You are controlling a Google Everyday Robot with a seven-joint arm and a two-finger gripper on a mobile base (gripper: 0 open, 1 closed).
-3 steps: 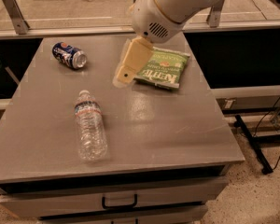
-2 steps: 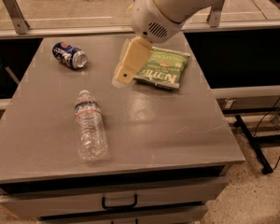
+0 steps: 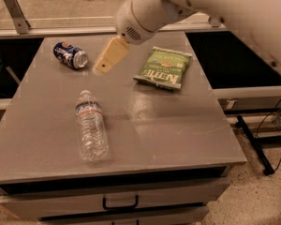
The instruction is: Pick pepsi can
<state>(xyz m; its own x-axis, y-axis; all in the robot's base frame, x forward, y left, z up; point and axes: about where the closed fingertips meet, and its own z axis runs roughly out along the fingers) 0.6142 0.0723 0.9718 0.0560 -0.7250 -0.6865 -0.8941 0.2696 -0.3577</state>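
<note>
The pepsi can (image 3: 71, 55) is dark blue with a silver end and lies on its side at the far left of the grey table (image 3: 178, 130). My gripper (image 3: 108, 57) hangs from the white arm (image 3: 145, 11) just right of the can, a short gap away, well above the table. It holds nothing that I can see.
A clear plastic water bottle (image 3: 90, 125) lies on its side in the front left part of the table. A green chips bag (image 3: 163, 67) lies at the far right. A drawer with a black handle (image 3: 120, 203) sits below the front edge. Black cables (image 3: 264, 144) run along the floor on the right.
The arm and gripper have moved left, off the chips bag and closer to the pepsi can. The can, bottle and bag have not moved.
</note>
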